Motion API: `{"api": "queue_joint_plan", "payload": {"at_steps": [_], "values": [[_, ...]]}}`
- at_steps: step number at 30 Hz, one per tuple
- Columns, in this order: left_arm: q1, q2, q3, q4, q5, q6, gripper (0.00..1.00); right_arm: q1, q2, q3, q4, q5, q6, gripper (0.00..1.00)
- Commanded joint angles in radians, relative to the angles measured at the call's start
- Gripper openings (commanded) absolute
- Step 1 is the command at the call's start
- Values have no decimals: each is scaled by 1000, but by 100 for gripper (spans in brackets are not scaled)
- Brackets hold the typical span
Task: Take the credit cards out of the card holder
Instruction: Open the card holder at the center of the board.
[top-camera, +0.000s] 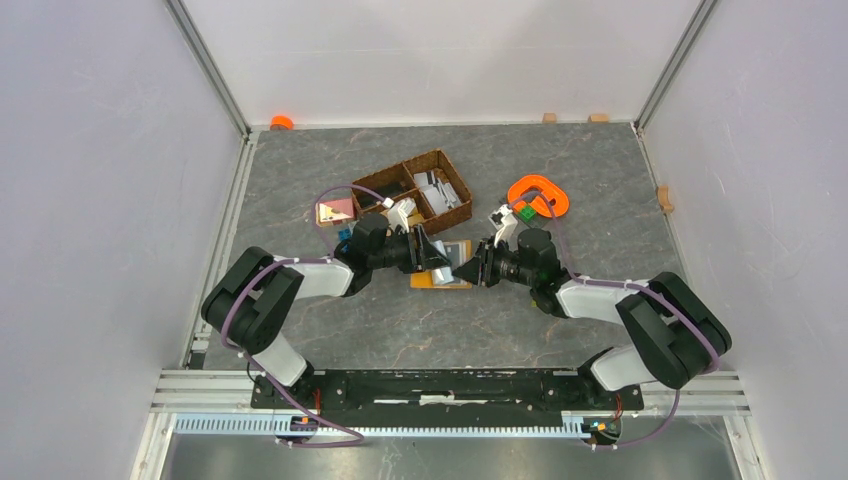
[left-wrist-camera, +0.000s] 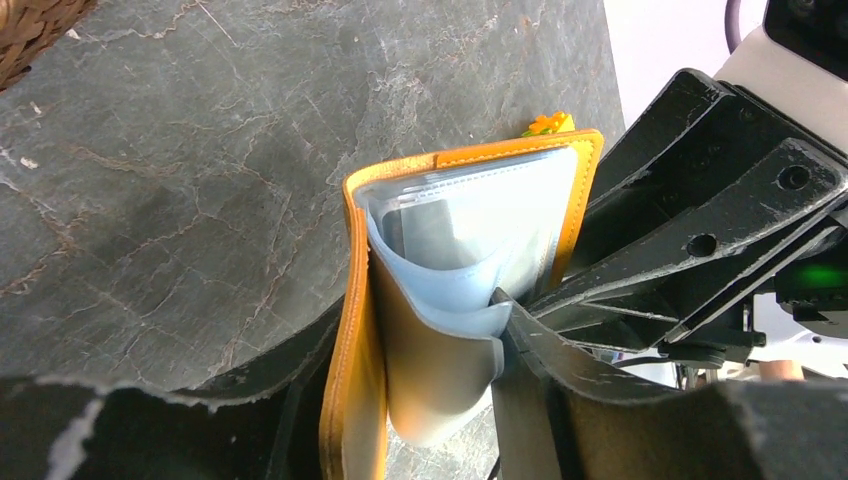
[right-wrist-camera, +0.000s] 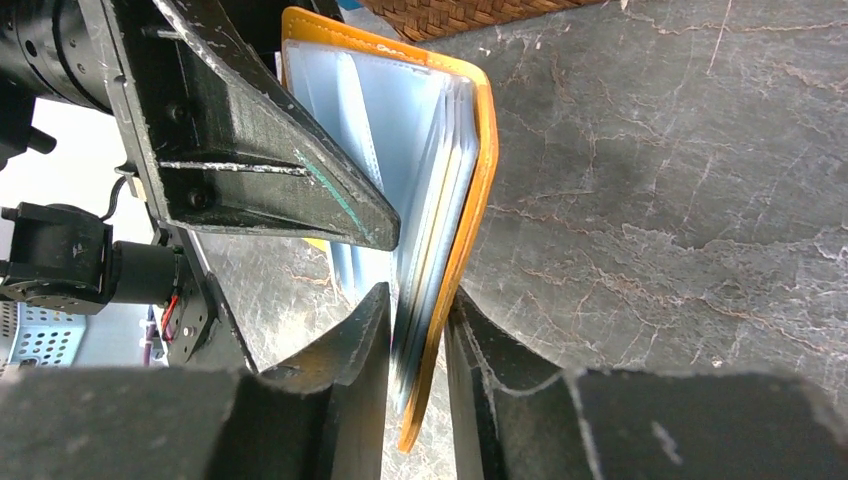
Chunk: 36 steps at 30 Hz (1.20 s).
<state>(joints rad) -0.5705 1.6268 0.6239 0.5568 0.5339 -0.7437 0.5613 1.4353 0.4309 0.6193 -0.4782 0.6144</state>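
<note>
Card holder open at mid-worktop, between both arms. Left gripper clamped on its orange cover and blue sleeves; right gripper pinching the opposite edge.

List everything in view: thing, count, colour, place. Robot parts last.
card holder: 1, mustard-orange with light blue sleeves, open, mid-table, gripped from both sides
wicker basket: 1, brown, behind the card holder; holds light flat items I can't identify
ring: 1, orange, right of the basket
flat card-like item: 1, pinkish-tan, left of the basket
small object: 1, orange, back-left corner
wooden blocks: 3, tan, two at the back edge, one at the right edge
table: 1, dark grey, stone pattern
left gripper: 1, black, closed on the card holder
right gripper: 1, black, closed on the card holder
</note>
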Motion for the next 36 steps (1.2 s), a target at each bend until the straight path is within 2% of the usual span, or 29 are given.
{"api": "queue_joint_plan", "payload": {"at_steps": [1, 3, 5, 8, 13, 19, 23, 26, 29, 36], "values": [[3, -10, 11, 71, 37, -19, 35, 5, 2, 39, 12, -4, -18, 29], [2, -12, 11, 72, 36, -20, 34, 2, -5, 37, -3, 15, -21, 22], [3, -15, 10, 63, 28, -16, 34, -11, -10, 29, -7, 27, -15, 10], [7, -29, 21, -20, -26, 9, 39, -40, -19, 7, 13, 22, 9, 4], [12, -75, 37, -172, -152, 62, 43, -58, -25, -5, 18, 20, 22, 2], [14, -158, 14, -243, -261, 76, 58, -74, -41, -23, 32, 25, 35, 1], [22, -216, -23, -228, -296, 63, 75, -78, -50, -26, 33, 21, 36, 0], [23, -227, -38, -185, -260, 64, 88, -78, -49, -26, 44, 6, 38, 0], [23, -187, -35, -117, -178, 54, 97, -78, -45, -25, 51, -5, 39, 0], [3, -116, 3, -78, -68, 65, 100, -73, -41, -24, 62, -11, 37, 0]]}}
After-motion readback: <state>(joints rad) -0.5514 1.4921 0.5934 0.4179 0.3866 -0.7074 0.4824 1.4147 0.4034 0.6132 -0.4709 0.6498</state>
